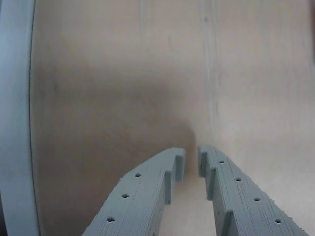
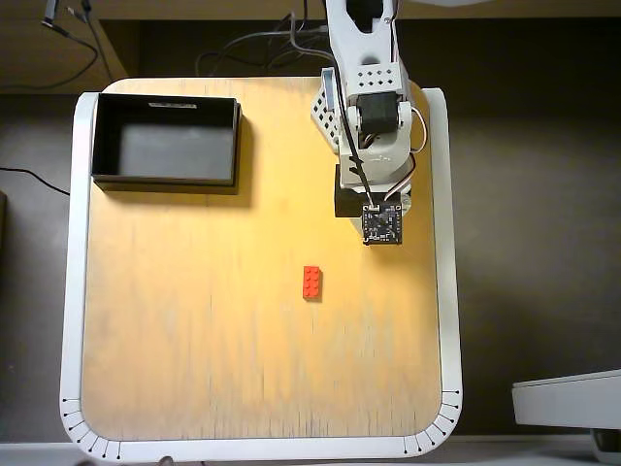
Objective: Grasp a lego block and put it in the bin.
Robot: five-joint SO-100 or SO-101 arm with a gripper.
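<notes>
One pale wooden tabletop (image 2: 194,359) with a rounded white rim, seen from overhead, lay mostly bare, with wide open room across its lower half. Black rectangular shallow bin (image 2: 165,139) with a dark grey floor sat at the upper left corner, near the rim. Small bright red studded lego block (image 2: 312,282) lay near the middle, well apart from the bin, below and left of the white arm's wrist. Grey two-finger gripper (image 1: 191,160), in the wrist view, was nearly closed on nothing, a narrow gap between its tips, over bare wood. No readable writing showed.
</notes>
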